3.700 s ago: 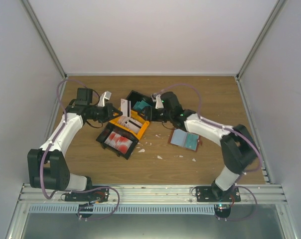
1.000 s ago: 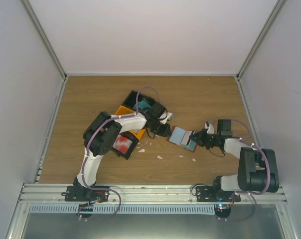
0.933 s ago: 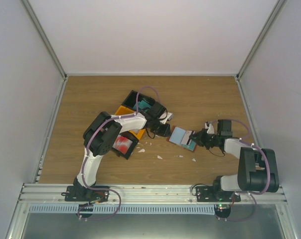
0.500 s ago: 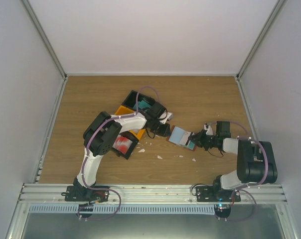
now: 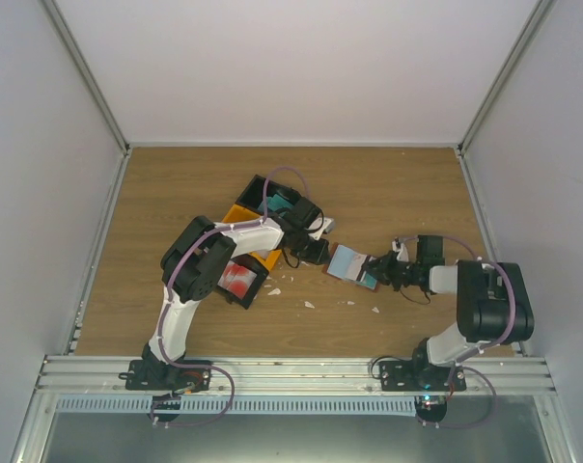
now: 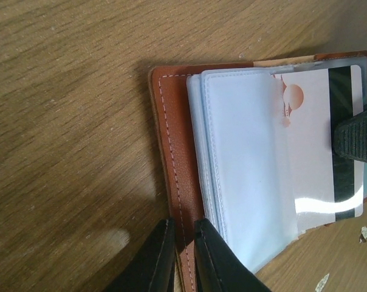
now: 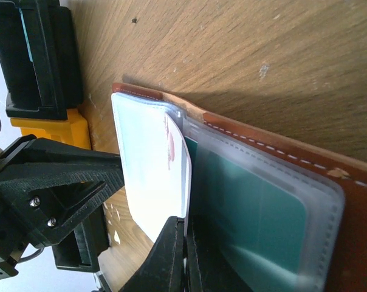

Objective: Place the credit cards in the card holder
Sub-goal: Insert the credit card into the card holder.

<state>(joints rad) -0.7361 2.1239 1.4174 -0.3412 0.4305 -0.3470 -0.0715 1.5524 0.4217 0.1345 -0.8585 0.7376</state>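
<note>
Clamped together, the right gripper's (image 7: 183, 236) black jaws pinch the edge of a white plastic card with a dark stripe (image 6: 311, 152) and a red mark. This card lies over the right half of the small reddish-brown leather-like card holder (image 6: 168, 152), its left part tucked under one of the holder's clear, pale-blue plastic sleeves (image 6: 244, 170) and its striped end still sticking out. The holder lies open and flat on the wooden table (image 5: 176, 183).

At the holder's left edge the left gripper (image 6: 182, 230) has its jaws nearly together, with only a thin slit between them. The stitched brown border runs into that slit, but I cannot tell whether they pinch it or merely straddle it.

A teal plastic card (image 7: 250, 213) already sits inside a sleeve on the holder's right half. Just left of the holder stands the black-and-orange compartment tray (image 5: 241, 212), holding another teal card (image 5: 275, 204) and a red-and-white card (image 5: 238, 278). Small white scraps (image 5: 309, 305) lie on the wood near the holder, on its near side.
</note>
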